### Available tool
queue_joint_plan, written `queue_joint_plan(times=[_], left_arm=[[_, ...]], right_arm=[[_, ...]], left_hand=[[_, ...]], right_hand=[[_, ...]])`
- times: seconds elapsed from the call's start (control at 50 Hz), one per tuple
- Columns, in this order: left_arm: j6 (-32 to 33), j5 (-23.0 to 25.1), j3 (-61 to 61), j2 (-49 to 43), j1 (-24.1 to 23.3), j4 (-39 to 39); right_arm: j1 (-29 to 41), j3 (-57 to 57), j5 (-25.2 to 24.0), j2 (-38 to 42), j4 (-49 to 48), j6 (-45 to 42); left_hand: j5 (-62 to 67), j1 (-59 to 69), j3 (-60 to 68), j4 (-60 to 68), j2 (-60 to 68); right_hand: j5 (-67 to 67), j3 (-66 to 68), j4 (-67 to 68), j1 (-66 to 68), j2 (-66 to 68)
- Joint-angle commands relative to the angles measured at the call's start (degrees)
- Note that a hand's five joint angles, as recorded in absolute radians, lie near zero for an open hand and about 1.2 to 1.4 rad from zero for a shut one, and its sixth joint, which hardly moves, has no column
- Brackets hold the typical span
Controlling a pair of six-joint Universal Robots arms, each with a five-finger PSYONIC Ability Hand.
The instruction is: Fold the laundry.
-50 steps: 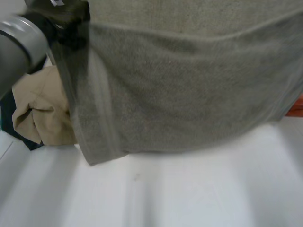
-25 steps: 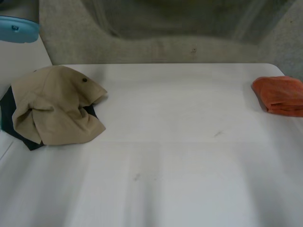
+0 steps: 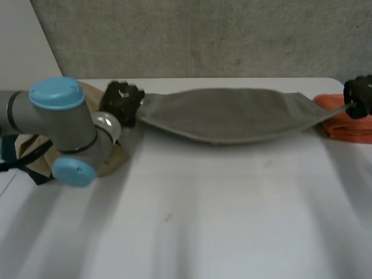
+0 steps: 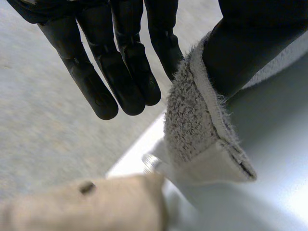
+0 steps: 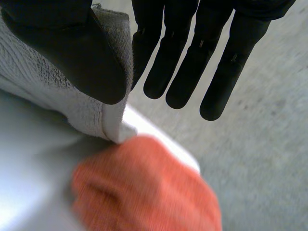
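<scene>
1. Your table (image 3: 232, 221): white, carries all the cloths.
2. Grey towel (image 3: 232, 113): stretched across the table's far side between both hands. The ends are lifted and the middle sags low.
3. Left arm (image 3: 58, 128): crosses in front of the beige garment.
4. Beige garment (image 3: 113, 163): crumpled, at the table's left end.
5. Orange cloth (image 3: 349, 125): at the right end, below the towel's corner.
6. Left robot hand (image 4: 125, 72): thumb clamps the towel's left corner against a finger.
7. Right robot hand (image 5: 192, 62): thumb clamps the right corner the same way.
</scene>
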Motion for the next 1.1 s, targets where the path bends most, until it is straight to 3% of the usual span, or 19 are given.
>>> queue_joint_plan(times=[0.02, 0.16, 0.22, 0.28, 0.42, 0.58, 0.68, 0.9, 1.08, 1.1], left_arm=[[10.3, 0.2, -13.0, 9.9, -1.5, -9.0], [18.0, 0.5, -25.2, 23.1, -3.0, -26.4], [20.5, 1.3, -28.7, 26.7, -2.7, -32.9], [21.8, 2.5, -29.2, 27.7, -1.9, -35.3], [19.9, 4.2, -21.6, 23.6, -1.7, -29.3], [13.4, -1.6, -7.8, 12.0, -3.1, -26.3], [10.6, -5.2, 3.6, 4.3, -4.1, -25.9], [10.5, -11.4, 22.4, -9.6, -7.3, -26.9], [15.4, -13.6, 38.2, -20.5, -8.4, -28.2], [15.7, -13.7, 38.8, -21.2, -8.7, -28.8]], right_arm=[[-4.1, 3.0, -1.7, -5.9, 15.7, -13.5], [-12.9, 8.1, -2.0, -14.2, 40.3, -35.2], [-15.9, 11.1, -4.5, -16.3, 46.4, -45.2], [-15.6, 13.0, -6.0, -16.5, 45.8, -48.7], [-11.8, 12.8, -6.9, -13.9, 36.7, -40.5], [-6.5, 5.9, -4.0, -6.7, 23.6, -27.7], [-3.0, 0.1, 1.1, -0.8, 16.7, -21.2], [2.1, -9.5, 6.7, 8.6, 11.1, -19.7], [5.5, -16.2, 13.1, 16.5, 3.9, -19.9], [5.8, -16.5, 13.5, 16.9, 3.7, -20.2]], left_hand=[[13.3, 14.0, 11.7, 11.2, 11.4], [13.3, 14.0, 11.7, 11.2, 11.4], [13.3, 14.0, 11.7, 11.2, 11.4], [13.3, 14.0, 11.7, 11.2, 11.4], [13.3, 14.0, 11.7, 11.2, 11.4], [13.3, 14.0, 11.7, 11.2, 11.4], [13.3, 14.0, 11.7, 11.2, 11.4], [13.3, 14.0, 11.7, 11.2, 11.4], [13.3, 14.0, 11.7, 11.2, 11.4], [4.8, 5.5, 3.2, 2.7, 2.9]], right_hand=[[12.5, 11.9, 11.5, 15.5, 12.9], [12.5, 11.9, 11.5, 15.5, 12.9], [12.5, 11.9, 11.5, 15.5, 12.9], [12.5, 11.9, 11.5, 15.5, 12.9], [12.5, 11.9, 11.5, 15.5, 12.9], [12.5, 11.9, 11.5, 15.5, 12.9], [12.5, 11.9, 11.5, 15.5, 12.9], [12.5, 11.9, 11.5, 15.5, 12.9], [12.5, 11.9, 11.5, 15.5, 12.9], [-8.2, -8.8, -9.2, -5.1, -7.8]])
